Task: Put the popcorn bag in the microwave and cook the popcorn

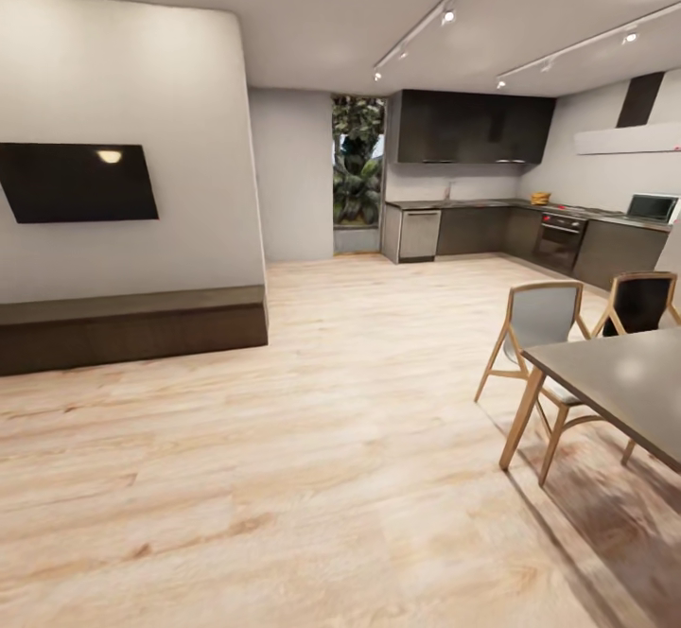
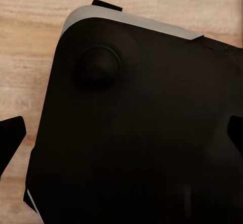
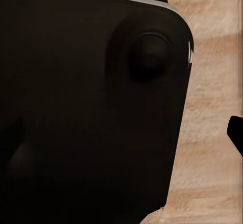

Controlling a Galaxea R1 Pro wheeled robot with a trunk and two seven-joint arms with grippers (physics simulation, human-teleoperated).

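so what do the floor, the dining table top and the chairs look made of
Floor: pale wood planks, satin finish, going by the grain and plank seams.
Dining table: grey smooth top, possibly laminate or metal, with a soft sheen, on light wooden legs.
Chairs: light wood frames; the grey and dark backs look like fabric or moulded shell, hard to tell.

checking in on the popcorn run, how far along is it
Done: nothing of the task yet. In hand: the approach. The head view looks across a wooden floor at the far kitchen, where the microwave sits on the countertop, far out of reach. A dining table and chairs stand at right. Left: reaching the counter, finding the bag, loading, heating. Both wrist views look down at the robot's dark base.
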